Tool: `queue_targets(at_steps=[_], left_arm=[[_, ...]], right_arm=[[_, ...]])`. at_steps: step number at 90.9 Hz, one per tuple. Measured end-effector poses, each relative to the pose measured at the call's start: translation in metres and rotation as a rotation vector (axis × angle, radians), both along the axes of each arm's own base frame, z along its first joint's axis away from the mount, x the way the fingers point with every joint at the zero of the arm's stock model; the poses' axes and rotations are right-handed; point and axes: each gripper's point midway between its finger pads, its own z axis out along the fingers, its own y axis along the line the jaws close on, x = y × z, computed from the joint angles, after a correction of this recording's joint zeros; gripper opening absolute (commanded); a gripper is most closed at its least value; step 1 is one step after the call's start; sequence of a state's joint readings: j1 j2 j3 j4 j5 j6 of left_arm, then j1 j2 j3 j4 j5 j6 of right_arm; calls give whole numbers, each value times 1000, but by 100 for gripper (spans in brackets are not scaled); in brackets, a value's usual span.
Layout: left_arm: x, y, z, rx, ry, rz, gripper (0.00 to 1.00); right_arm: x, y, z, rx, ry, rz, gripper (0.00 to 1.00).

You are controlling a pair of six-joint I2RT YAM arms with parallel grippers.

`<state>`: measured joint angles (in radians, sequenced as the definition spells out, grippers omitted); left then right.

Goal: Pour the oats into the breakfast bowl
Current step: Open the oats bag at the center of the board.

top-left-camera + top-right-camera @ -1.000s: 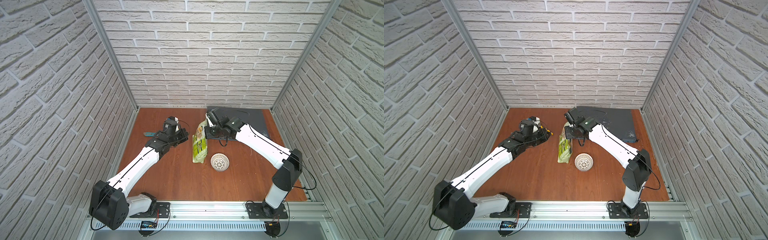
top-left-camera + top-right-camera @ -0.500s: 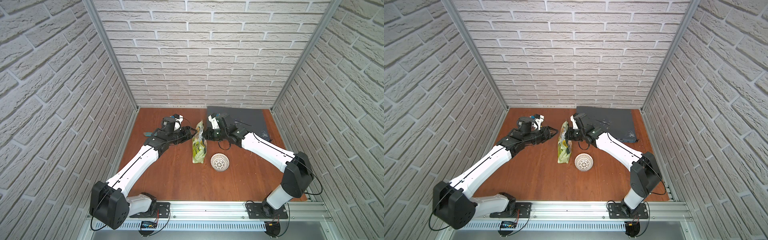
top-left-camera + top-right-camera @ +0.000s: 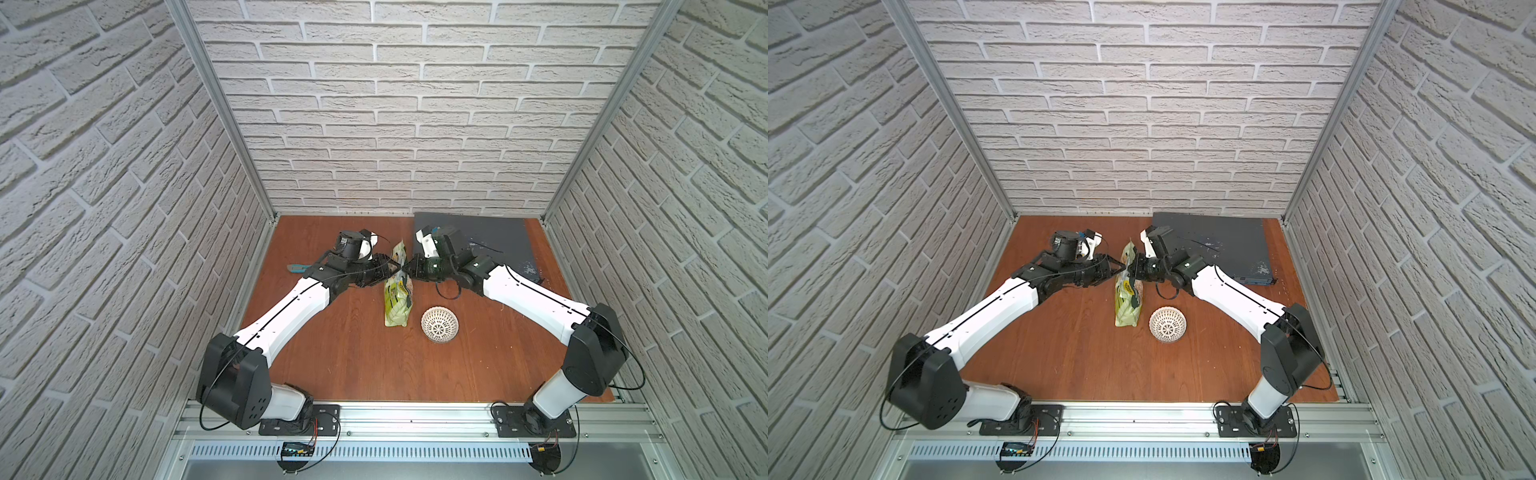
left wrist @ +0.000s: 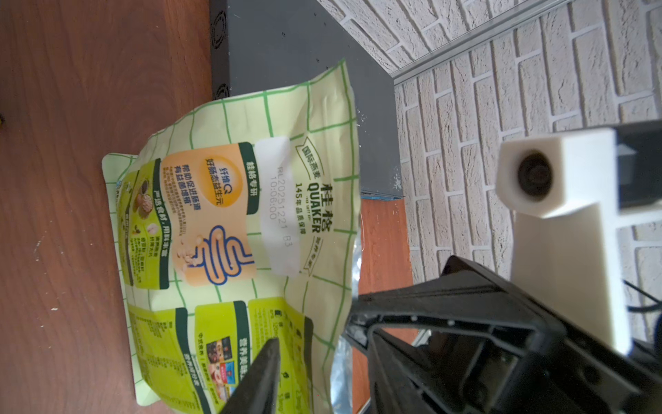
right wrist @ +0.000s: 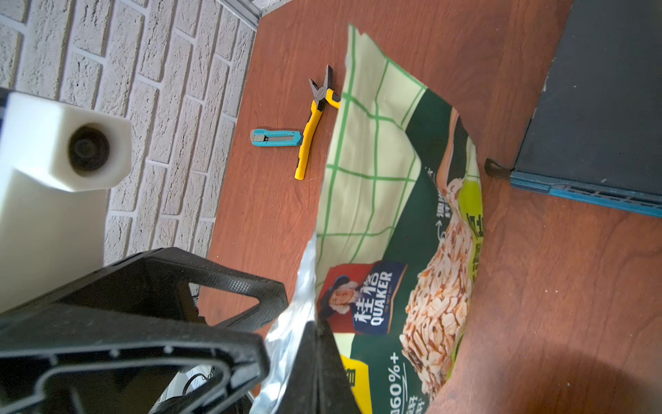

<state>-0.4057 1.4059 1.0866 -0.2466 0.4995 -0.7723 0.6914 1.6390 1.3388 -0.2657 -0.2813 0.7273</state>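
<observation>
- The pouch (image 3: 397, 299) (image 3: 1128, 299) of oats stands on its base mid-table, between the two arms; both grippers meet at its upper part from opposite sides.
- The right gripper (image 3: 409, 268) (image 3: 1131, 267) is clenched on the pouch's top edge. In its own wrist view its closed tip (image 5: 318, 365) pinches the film beside the red logo, with silver lining showing at the torn mouth.
- The left gripper (image 3: 392, 272) (image 3: 1120, 268) comes at the same edge from the other side. The right wrist view shows its fingers (image 5: 233, 283) parted, and the left wrist view shows one finger (image 4: 261, 376) lying over the pouch's back (image 4: 233, 233). It has no clamp on the film that I can see.
- The oats themselves are hidden inside the pouch.
- The bowl (image 3: 439, 325) (image 3: 1168, 325), white with a dark lattice, sits just beside the pouch's base on the right arm's side, not touching it and clear of both grippers.
- Front of the pouch (image 5: 394, 215): a red and blue badge with a man's portrait reading "桂格 QUAKER", a picture of oat flakes, "60%+" in white on dark green, and a yellow label partly hidden by the gripper.
- Back of the pouch: "桂格 QUAKER" again with "145" beneath it, a stamp "RL20251221 B3" over "10:06:00", and an orange panel of Chinese text with a drawing of a gut.
- Beyond the pouch on the left arm's side lie yellow-handled pliers (image 5: 311, 125) and a teal box cutter (image 5: 276, 137), well apart from the bowl.
</observation>
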Motion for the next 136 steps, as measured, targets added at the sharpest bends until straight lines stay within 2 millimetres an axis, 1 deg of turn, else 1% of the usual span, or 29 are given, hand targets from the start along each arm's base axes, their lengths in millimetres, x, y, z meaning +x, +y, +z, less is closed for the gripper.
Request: queue_targets(at_steps=[9,16,25,32,42,52,54,60,69,85,90,99,107,114,124,130,136], left_arm=[[2,-1,-6,15,9,-5,30],[3,0,-12,34,14,-3,25],[4,2,-13,55,5,2,21],[4,2,-15,69,-2,6,20],[4,1,-17,76,0,1,21],[2,-7,-21,68,8,-25,20],[2,-9,-22,68,10,-30,19],[1,-13,-24,69,12,-40,10],[1,-17,-21,67,5,-48,0],[1,-19,-19,59,-2,-52,0],[1,-19,-18,53,-5,-53,0],[1,-20,-16,43,-2,-49,0],[0,-21,-13,40,-3,-46,0],[0,-21,-12,38,-4,-44,0],[-1,-22,-12,39,-4,-42,0],[-1,-22,-12,40,-4,-40,0],[-1,-22,-12,40,-2,-38,0]], right_arm=[[0,0,0,-3,0,0,3],[0,-1,-1,-6,0,1,3],[-1,-1,-2,-13,1,4,3],[-2,-2,-3,-21,-1,9,3],[-3,-3,-4,-31,0,13,3],[-3,-4,-6,-40,2,13,3],[-3,-4,-6,-42,2,12,3],[-4,-6,-8,-52,4,12,3],[-4,-8,-9,-68,5,10,3],[-3,-12,-7,-100,-1,-1,4],[-2,-14,-6,-111,-4,-7,7],[-2,-15,-3,-124,-10,-10,24],[0,-14,4,-117,-23,-12,32],[3,-12,15,-105,-42,-15,35],[8,-9,29,-91,-70,-19,37],[9,-7,32,-88,-78,-19,37],[9,-6,28,-98,-71,-16,37]])
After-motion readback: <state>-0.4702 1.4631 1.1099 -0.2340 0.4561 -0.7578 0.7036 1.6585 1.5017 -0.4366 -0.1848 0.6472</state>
